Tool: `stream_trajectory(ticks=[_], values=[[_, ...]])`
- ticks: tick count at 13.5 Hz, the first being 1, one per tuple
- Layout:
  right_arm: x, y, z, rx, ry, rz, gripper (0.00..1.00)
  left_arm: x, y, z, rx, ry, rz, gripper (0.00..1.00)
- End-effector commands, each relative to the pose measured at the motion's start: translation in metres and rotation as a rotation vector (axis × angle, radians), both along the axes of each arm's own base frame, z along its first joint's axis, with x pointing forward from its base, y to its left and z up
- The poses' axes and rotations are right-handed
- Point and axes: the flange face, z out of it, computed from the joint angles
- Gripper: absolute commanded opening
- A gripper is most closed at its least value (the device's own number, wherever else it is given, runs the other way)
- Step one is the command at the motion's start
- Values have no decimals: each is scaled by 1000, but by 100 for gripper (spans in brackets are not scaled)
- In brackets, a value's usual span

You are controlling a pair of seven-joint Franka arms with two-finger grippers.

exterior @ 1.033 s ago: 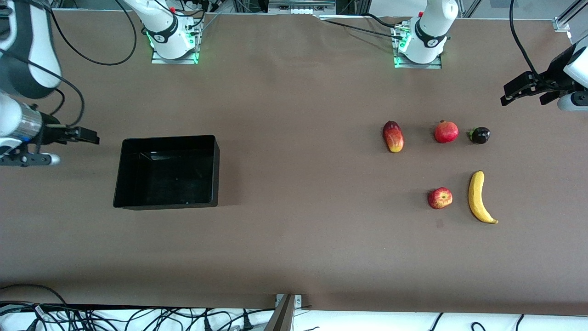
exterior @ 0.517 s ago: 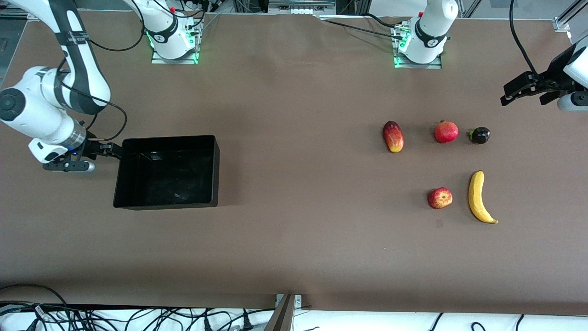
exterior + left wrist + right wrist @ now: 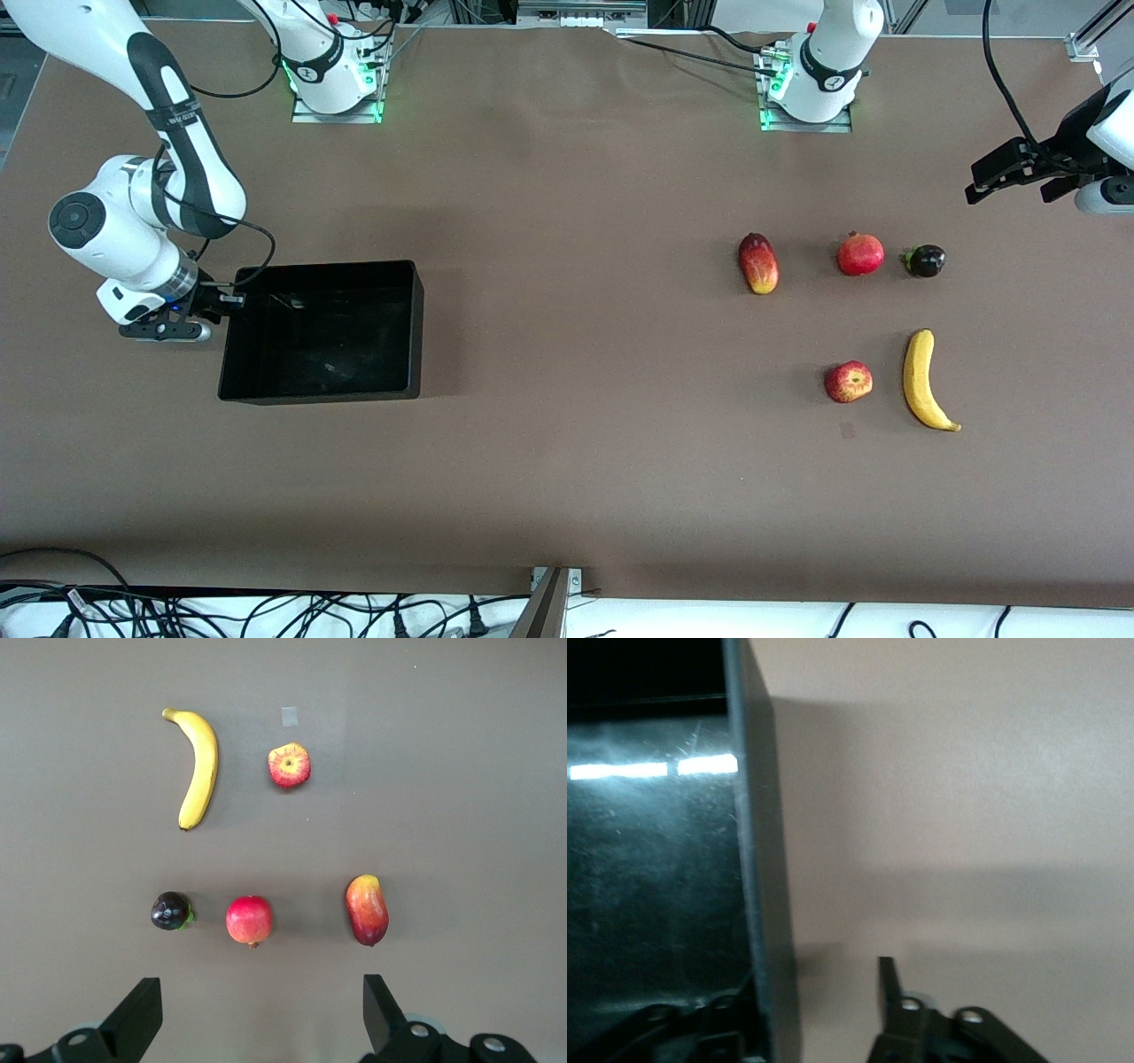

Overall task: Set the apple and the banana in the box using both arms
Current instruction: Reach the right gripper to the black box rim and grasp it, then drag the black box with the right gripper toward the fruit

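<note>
The apple (image 3: 849,382) (image 3: 290,765) and the banana (image 3: 921,377) (image 3: 200,766) lie side by side on the table at the left arm's end, the banana closer to that end. The black box (image 3: 416,328) sits empty at the right arm's end. My right gripper (image 3: 229,299) (image 3: 815,992) is down at the box's end wall (image 3: 757,859). It stands open astride the wall, with one finger inside and the outer finger (image 3: 888,988) a gap away from it. My left gripper (image 3: 1010,182) (image 3: 261,1010) waits open, high over the table's end, and holds nothing.
Three other fruits lie in a row farther from the front camera than the apple: an oval red-yellow fruit (image 3: 758,263), a round red fruit with a crown tip (image 3: 860,254) and a small dark fruit (image 3: 925,260). Cables run along the table's near edge.
My right arm has come down to the box's end wall, and its jaws have narrowed around that wall. The left arm and the fruits have not moved.
</note>
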Motion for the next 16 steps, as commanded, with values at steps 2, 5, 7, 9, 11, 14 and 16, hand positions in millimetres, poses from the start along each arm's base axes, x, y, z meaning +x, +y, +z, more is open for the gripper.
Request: stream_trajectory(ticks=[2, 5, 7, 9, 11, 14, 16], values=[[5, 9, -6, 3, -30, -45, 8, -5, 0, 4, 2, 0, -3, 100], [9, 13, 0, 5, -42, -37, 0, -5, 0, 4, 2, 0, -3, 100], [18, 23, 10, 7, -64, -5, 0, -5, 0, 3, 2, 3, -3, 100], [27, 45, 25, 21, -85, 32, 0, -5, 0, 3, 2, 1, -3, 100], [29, 77, 46, 41, -90, 81, 0, -5, 0, 3, 2, 1, -3, 100], [50, 108, 82, 61, -6, 107, 0, -5, 1, 3, 2, 1, -3, 100], [62, 163, 117, 68, 36, 86, 0, -5, 1, 3, 2, 1, -3, 100]])
